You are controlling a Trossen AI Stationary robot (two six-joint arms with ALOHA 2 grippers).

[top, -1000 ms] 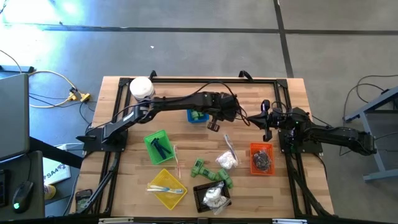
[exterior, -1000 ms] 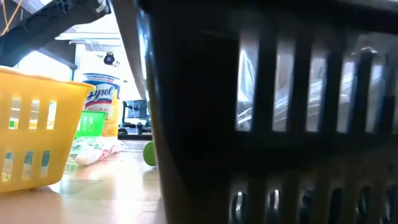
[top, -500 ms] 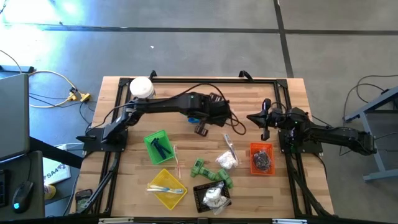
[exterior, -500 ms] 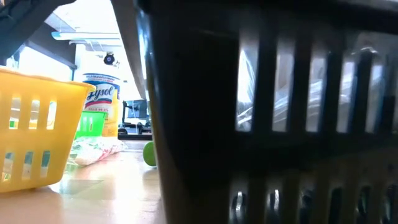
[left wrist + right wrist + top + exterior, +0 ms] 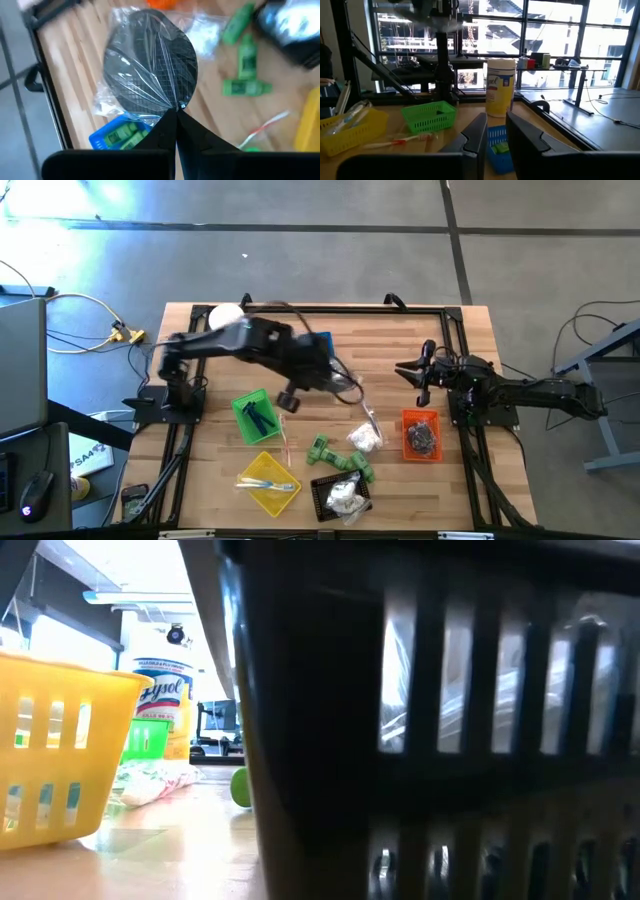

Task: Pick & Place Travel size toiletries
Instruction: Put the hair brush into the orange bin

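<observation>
Left gripper (image 5: 176, 112): fingers pressed together on clear crinkled wrap holding a round black mesh piece (image 5: 150, 65), above the bench's (image 5: 470, 330) middle.
Right gripper (image 5: 492, 131): slightly spread, empty, near the right edge.
Green bottles (image 5: 340, 457): smooth plastic, toward the front edge.
Blue basket (image 5: 117, 134): ribbed, bottles inside.

Black basket (image 5: 440, 720) fills view; yellow basket (image 5: 60, 745) beside

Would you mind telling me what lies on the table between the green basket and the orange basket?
In the high view, green little bottles and a white soft packet lie between the green basket and orange basket.
</observation>
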